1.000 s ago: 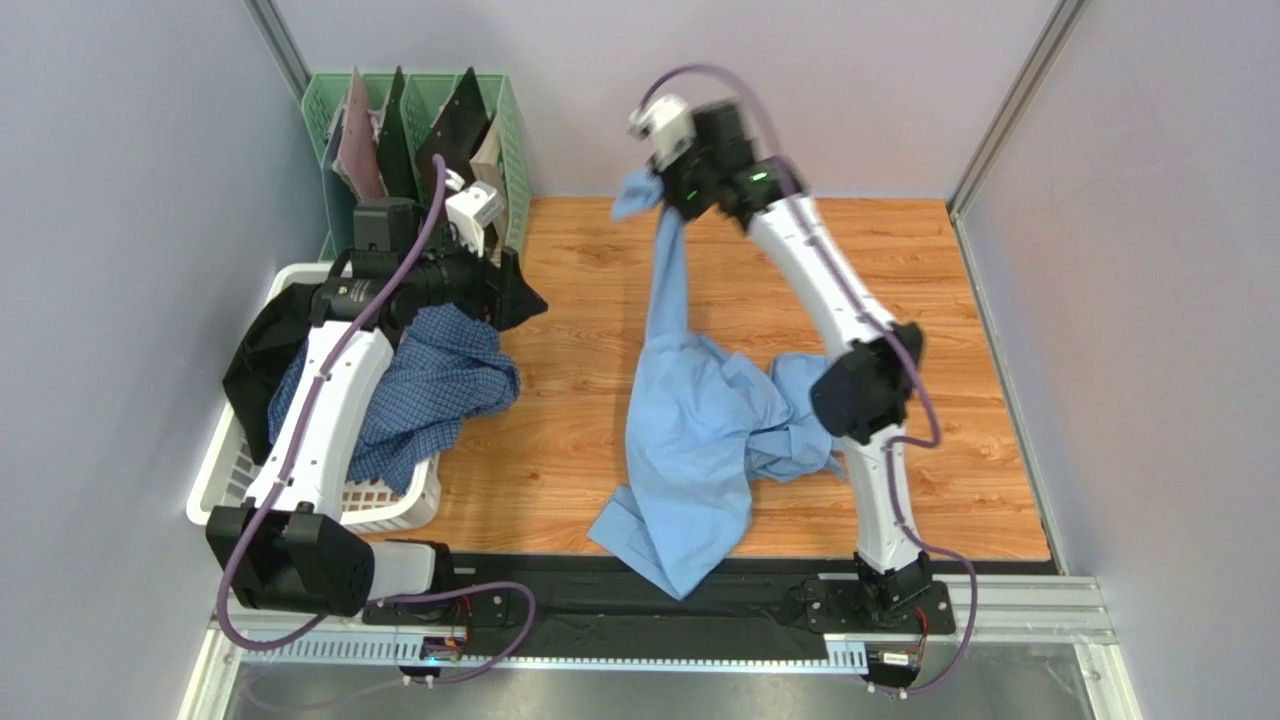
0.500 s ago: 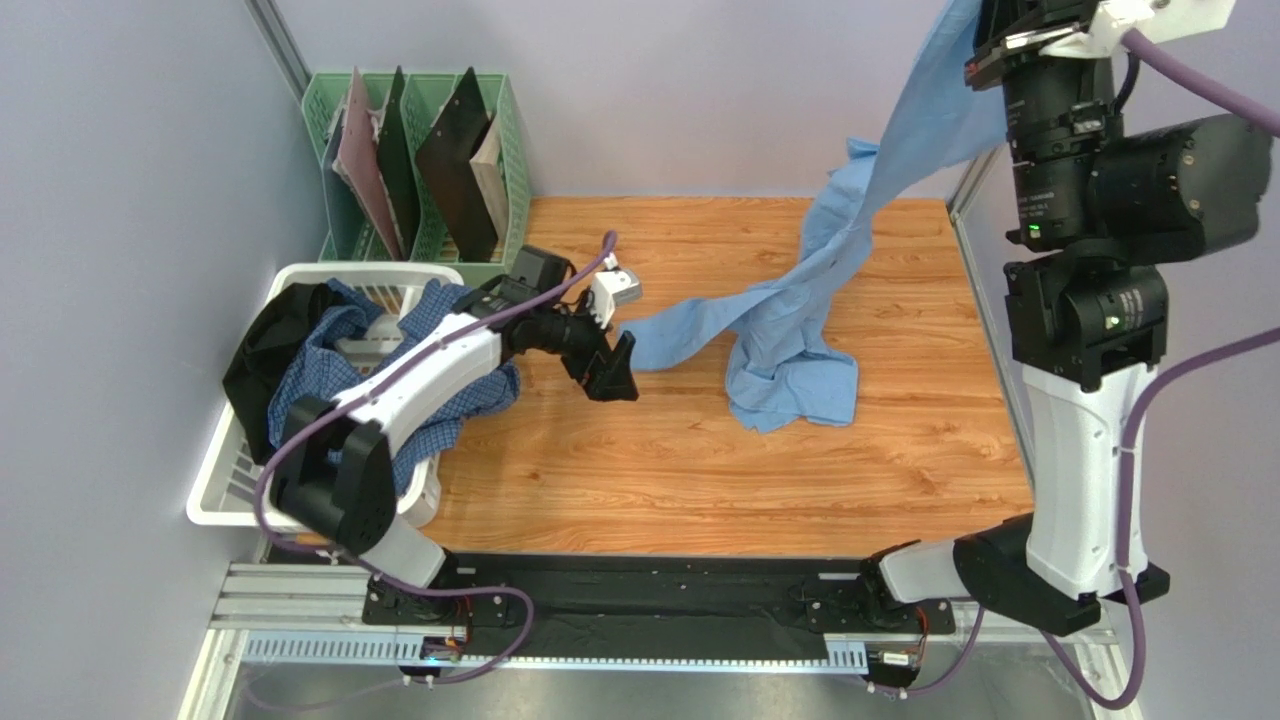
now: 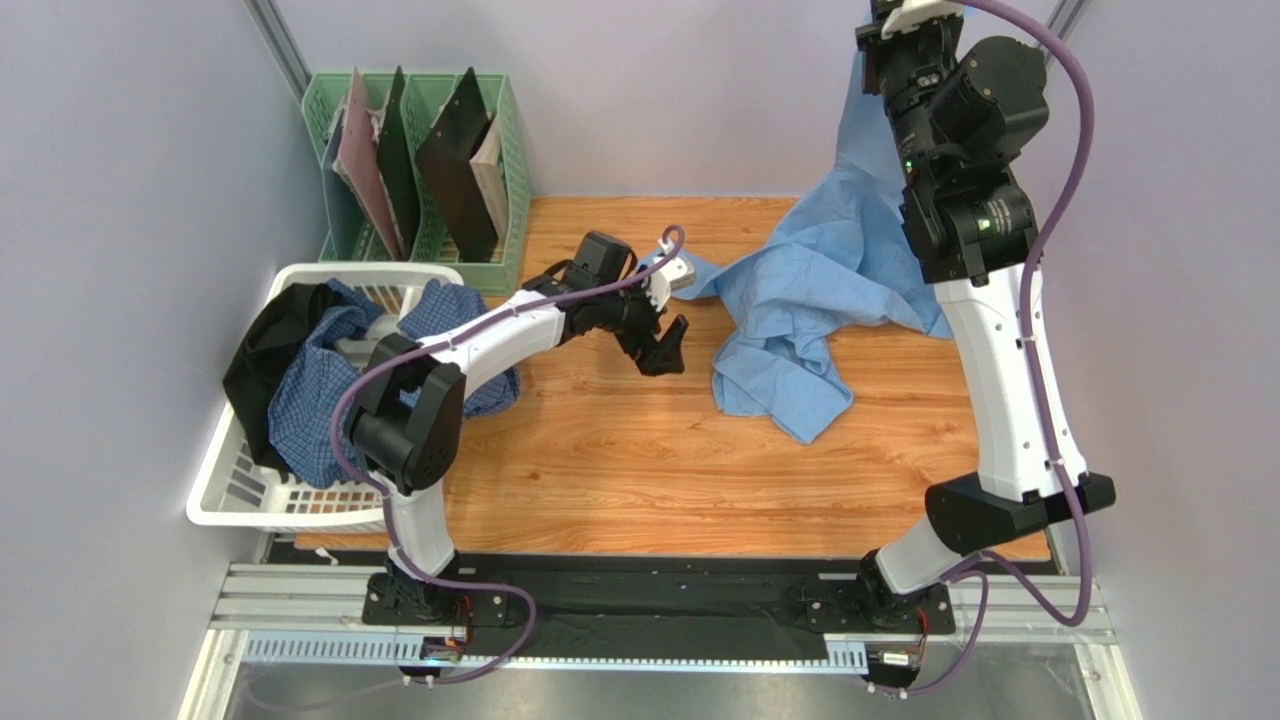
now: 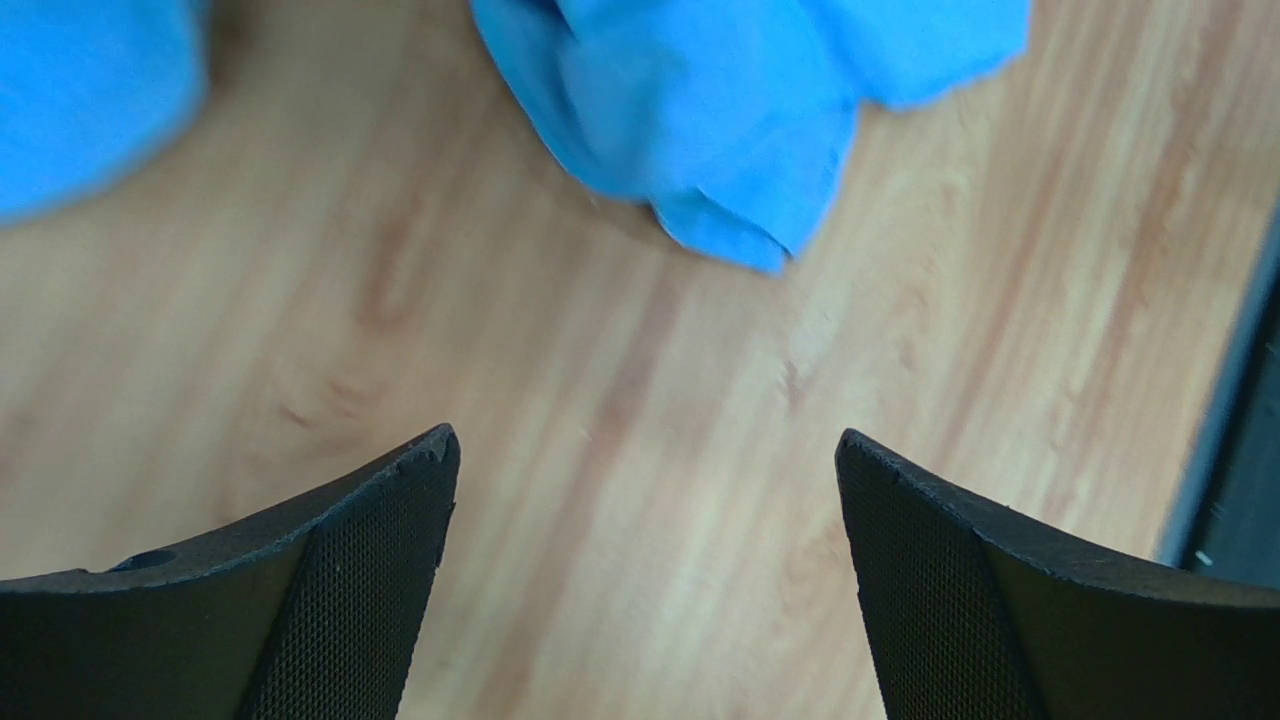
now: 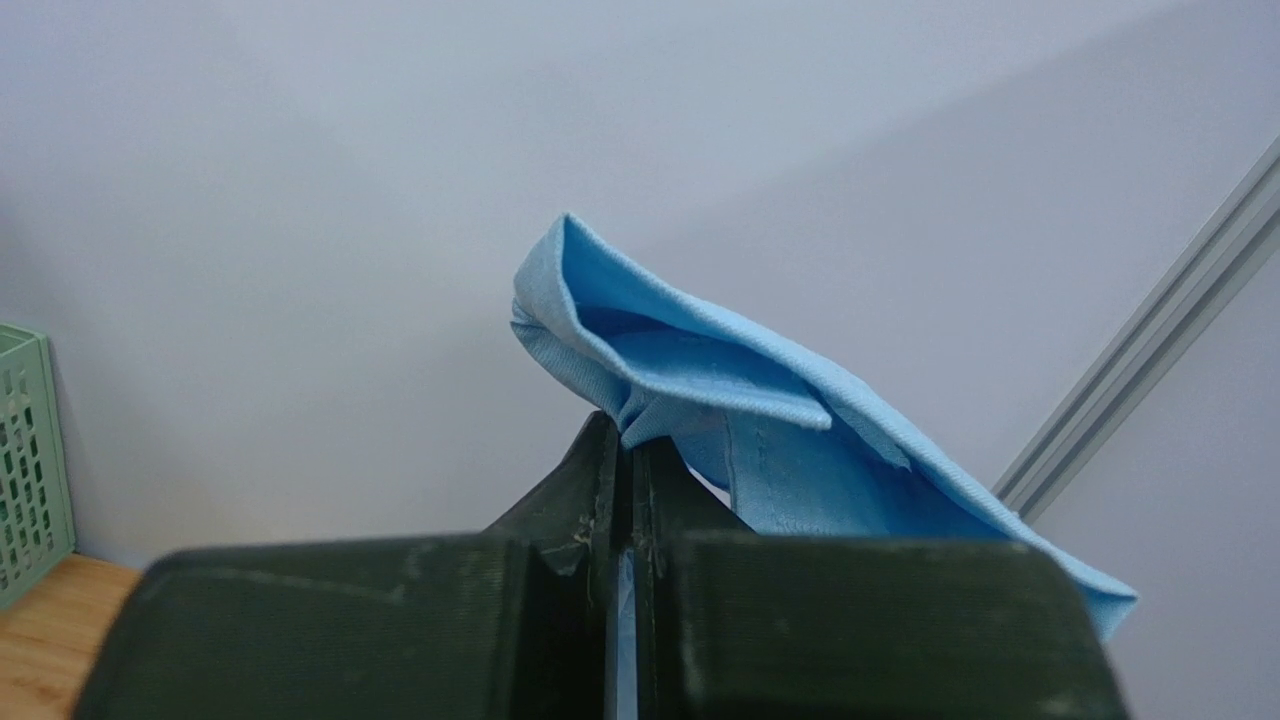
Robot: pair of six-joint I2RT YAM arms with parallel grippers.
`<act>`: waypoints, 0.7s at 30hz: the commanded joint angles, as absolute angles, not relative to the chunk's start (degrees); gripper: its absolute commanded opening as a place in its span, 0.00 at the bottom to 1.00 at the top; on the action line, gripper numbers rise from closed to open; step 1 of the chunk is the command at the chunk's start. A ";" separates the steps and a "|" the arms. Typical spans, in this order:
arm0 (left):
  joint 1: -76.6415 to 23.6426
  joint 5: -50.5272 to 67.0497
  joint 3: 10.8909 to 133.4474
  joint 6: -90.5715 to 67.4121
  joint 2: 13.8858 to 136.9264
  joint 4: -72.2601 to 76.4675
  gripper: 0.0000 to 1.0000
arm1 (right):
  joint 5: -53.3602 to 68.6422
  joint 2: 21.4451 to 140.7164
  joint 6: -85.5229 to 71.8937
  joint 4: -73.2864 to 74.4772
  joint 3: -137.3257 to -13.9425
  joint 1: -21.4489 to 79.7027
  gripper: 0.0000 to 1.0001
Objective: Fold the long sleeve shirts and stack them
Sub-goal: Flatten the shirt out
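Note:
The plain light blue shirt (image 3: 819, 278) hangs from my right gripper (image 3: 890, 60), raised high at the back right; its lower part lies crumpled on the wooden table (image 3: 631, 450). In the right wrist view the right gripper (image 5: 624, 450) is shut on a fold of this shirt (image 5: 721, 405). My left gripper (image 3: 666, 348) is open and empty, low over the table just left of the shirt's heap. In the left wrist view its fingers (image 4: 361, 585) frame bare wood, with the blue shirt (image 4: 721, 105) ahead. The blue-and-white checked shirt (image 3: 323, 405) lies in the white basket (image 3: 226, 503).
A dark garment (image 3: 263, 353) also lies in the basket at the left edge. A green file rack (image 3: 413, 150) with dark folders stands at the back left. Grey walls close in the table at the back and on both sides.
My right gripper has moved right and higher with the blue shirt, so less cloth rests on the table. My left gripper has moved right, towards the heap, still open.

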State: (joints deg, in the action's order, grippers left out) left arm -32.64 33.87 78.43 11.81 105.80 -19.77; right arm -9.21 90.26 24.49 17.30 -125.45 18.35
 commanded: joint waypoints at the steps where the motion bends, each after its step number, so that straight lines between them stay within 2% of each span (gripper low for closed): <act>1: -32.08 31.47 84.71 17.46 107.66 -8.62 0.99 | -10.37 84.21 25.22 13.36 -123.40 18.37 0.00; 4: -31.99 29.10 92.88 21.52 113.54 -8.61 0.97 | -10.98 83.41 25.66 13.36 -122.26 18.37 0.00; 10: -31.99 31.90 118.95 28.03 132.41 -22.12 0.94 | -11.07 82.18 26.28 14.32 -123.39 18.37 0.00; 13: -32.08 33.22 125.48 29.09 137.53 -25.56 0.93 | -11.34 82.00 27.07 14.24 -123.31 18.37 0.00; 17: -32.34 34.45 127.88 30.23 140.53 -25.84 0.93 | -11.78 81.56 27.77 14.24 -121.74 18.37 0.00; 20: -32.78 33.41 131.48 31.38 142.47 -27.77 0.83 | -11.60 81.39 27.95 13.71 -121.03 18.37 0.00; 21: -33.13 32.44 132.01 31.55 142.82 -27.77 0.70 | -11.86 81.30 28.04 13.36 -120.94 18.28 0.00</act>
